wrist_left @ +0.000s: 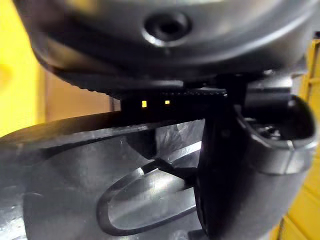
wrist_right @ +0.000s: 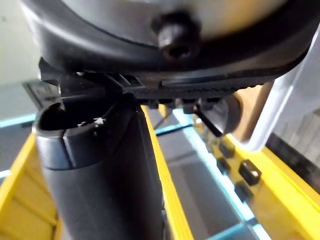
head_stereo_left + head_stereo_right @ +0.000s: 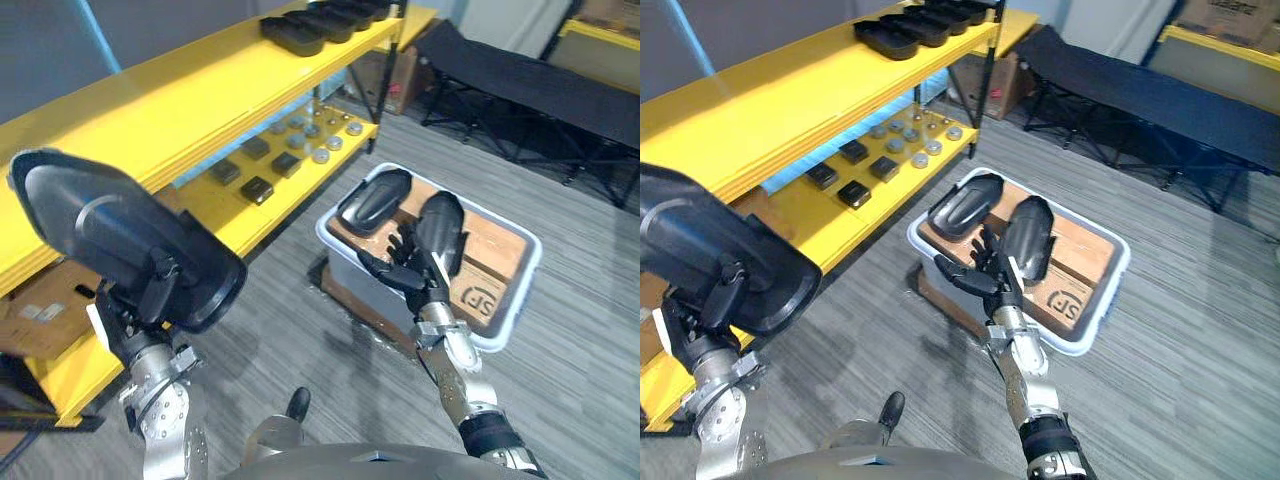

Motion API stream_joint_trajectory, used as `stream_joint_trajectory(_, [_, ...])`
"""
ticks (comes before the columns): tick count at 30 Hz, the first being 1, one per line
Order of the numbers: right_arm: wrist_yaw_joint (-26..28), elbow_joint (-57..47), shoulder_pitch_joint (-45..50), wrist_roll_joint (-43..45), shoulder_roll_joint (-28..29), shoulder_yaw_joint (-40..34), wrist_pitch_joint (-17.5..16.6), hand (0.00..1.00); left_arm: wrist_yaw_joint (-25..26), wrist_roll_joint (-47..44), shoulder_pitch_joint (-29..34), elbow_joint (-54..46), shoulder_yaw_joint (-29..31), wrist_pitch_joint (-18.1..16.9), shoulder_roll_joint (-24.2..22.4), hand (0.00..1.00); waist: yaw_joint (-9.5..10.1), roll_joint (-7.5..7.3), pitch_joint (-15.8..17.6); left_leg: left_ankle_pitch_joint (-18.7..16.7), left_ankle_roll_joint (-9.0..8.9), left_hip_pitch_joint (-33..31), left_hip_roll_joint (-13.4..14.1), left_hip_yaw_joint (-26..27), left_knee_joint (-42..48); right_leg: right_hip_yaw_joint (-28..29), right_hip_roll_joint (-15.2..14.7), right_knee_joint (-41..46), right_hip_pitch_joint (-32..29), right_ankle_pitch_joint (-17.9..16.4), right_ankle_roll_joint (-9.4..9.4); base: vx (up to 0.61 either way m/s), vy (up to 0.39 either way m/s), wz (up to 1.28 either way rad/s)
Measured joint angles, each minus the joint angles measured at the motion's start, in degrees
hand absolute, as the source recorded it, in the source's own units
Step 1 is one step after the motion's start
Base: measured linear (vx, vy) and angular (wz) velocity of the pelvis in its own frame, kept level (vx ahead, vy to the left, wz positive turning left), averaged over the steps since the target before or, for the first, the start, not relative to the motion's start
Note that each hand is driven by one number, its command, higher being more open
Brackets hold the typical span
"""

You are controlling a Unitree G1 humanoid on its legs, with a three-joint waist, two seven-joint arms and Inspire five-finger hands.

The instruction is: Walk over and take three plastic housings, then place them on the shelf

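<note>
Your left hand (image 3: 128,318) has its fingers clamped on one black housing (image 3: 110,235), held up close in front of the yellow shelf (image 3: 200,90), about level with its top board. Your right hand (image 3: 408,268) is open and empty, out from the shelf and over the white bin (image 3: 520,292) on the floor near the shelf's far end. Two more housings lie in that bin on cardboard (image 3: 495,250), one on the side nearer the shelf. More housings (image 3: 325,20) sit in a row at the far end of the shelf's top board.
</note>
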Motion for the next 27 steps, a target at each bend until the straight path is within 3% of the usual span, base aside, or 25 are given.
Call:
stream_joint_trajectory(7, [0.9,0.3,-0.2,-4.8,0.0,8.9,0.5,1.0,-4.6,-0.2,2.2,-0.1,0.1,0.0,-0.5,0.0,1.48,-0.27,0.2,-0.5,0.05,-0.5,-0.1,-0.5,1.7,0.2,-0.8,4.0,-0.8,-2.1,-0.51,0.0,0.007,0.04])
stream_joint_trajectory(9, [-0.6,0.3,-0.2,-4.7,-0.4,9.6,1.8,1.0,-6.7,-0.8,2.1,-0.1,0.0,0.0,-0.5,0.0,1.07,0.37,0.6,-1.9,0.43,-1.5,-0.4,-0.3,2.3,-1.5,-1.0,5.7,-0.4,-3.0,0.21,-0.1,-0.014,0.36])
stream_joint_trajectory(10, [-1.2,0.3,-0.1,-4.6,-0.6,9.5,1.9,1.0,-7.4,-1.1,1.9,-0.1,0.0,0.0,-0.4,0.0,0.32,0.72,0.8,-2.8,1.17,-2.3,0.1,2.5,3.0,-3.1,-1.0,5.7,0.1,-3.1,0.43,-0.13,-0.02,1.11])
stream_joint_trajectory(11, [-2.6,0.3,0.1,-4.6,-1.8,8.6,2.2,1.0,-9.2,-2.2,1.2,0.0,-1.0,0.1,-0.3,0.0,-1.56,0.35,0.7,-3.8,2.93,-3.8,1.2,8.4,5.3,-7.0,-1.0,5.6,1.4,-3.1,0.49,-0.09,-0.013,1.24])
stream_joint_trajectory(13, [-4.5,0.3,0.4,-4.6,-4.0,6.0,2.7,1.0,-12.4,-2.3,0.3,0.0,-2.9,0.0,-0.2,0.0,-2.03,1.85,1.5,-3.4,3.14,-4.9,4.0,18.0,7.0,-10.9,-1.3,5.9,2.7,-3.5,1.09,-0.11,0.033,1.24])
stream_joint_trajectory(14, [-5.5,0.3,0.4,-4.6,-5.5,4.4,2.7,1.0,-13.3,-2.3,0.2,0.0,-4.2,0.0,-0.3,0.0,-1.96,3.35,2.0,-1.6,2.59,-4.6,4.5,20.1,6.5,-12.0,-1.7,7.2,3.0,-4.3,1.66,-0.11,0.075,0.8])
stream_joint_trajectory(16, [-5.6,0.3,0.3,-4.6,-6.5,3.2,2.7,1.0,-13.3,-2.3,0.4,0.1,-5.1,0.0,-0.3,0.0,-1.48,4.53,2.1,0.2,2.57,-4.4,4.6,20.6,5.4,-11.7,-2.8,9.1,2.2,-5.3,1.59,-0.06,0.076,0.16])
stream_joint_trajectory(19, [-5.3,0.1,0.0,-4.7,-5.5,3.4,2.4,1.0,-13.4,-2.3,0.2,0.1,-5.2,0.0,0.4,0.0,-1.67,4.43,2.2,0.9,2.98,-4.3,4.1,22.1,4.2,-10.4,-3.7,10.6,0.8,-5.4,1.56,-0.01,0.072,-0.19])
stream_joint_trajectory(21, [-5.5,0.0,0.5,-4.6,-5.3,3.3,2.4,1.0,-15.0,-2.4,-0.3,0.1,-6.5,0.0,2.0,0.0,-3.2,4.0,2.5,1.2,3.38,-3.7,3.1,21.0,3.2,-7.8,-4.7,13.1,0.2,-6.7,0.92,-0.01,0.041,0.33])
stream_joint_trajectory(23, [-6.8,-2.8,4.0,-4.6,-5.3,-0.2,1.5,1.0,-19.3,-2.4,-3.9,1.1,-10.6,0.3,5.4,0.0,-6.64,4.03,2.6,2.2,3.99,-3.6,0.9,15.3,1.7,4.9,-4.9,18.6,-0.8,-8.2,-1.13,0.01,0.042,1.32])
stream_joint_trajectory(24, [-7.3,-3.7,5.2,-4.6,-5.2,-1.9,1.2,1.0,-21.1,-2.2,-5.6,1.4,-11.9,0.3,6.6,0.0,-7.5,4.04,2.7,2.2,3.98,-3.5,0.8,13.9,1.0,8.3,-5.0,21.8,-2.2,-8.6,-1.39,0.01,0.023,1.24])
stream_joint_trajectory(27, [-7.6,-7.4,7.6,-4.6,-5.2,-5.0,0.0,1.0,-24.3,-2.3,-9.1,1.5,-13.8,0.3,8.7,0.0,-8.45,2.73,2.3,2.8,3.86,-4.0,-0.6,13.0,0.0,13.0,-4.9,22.2,-2.5,-12.1,-1.58,0.02,-0.054,0.69])
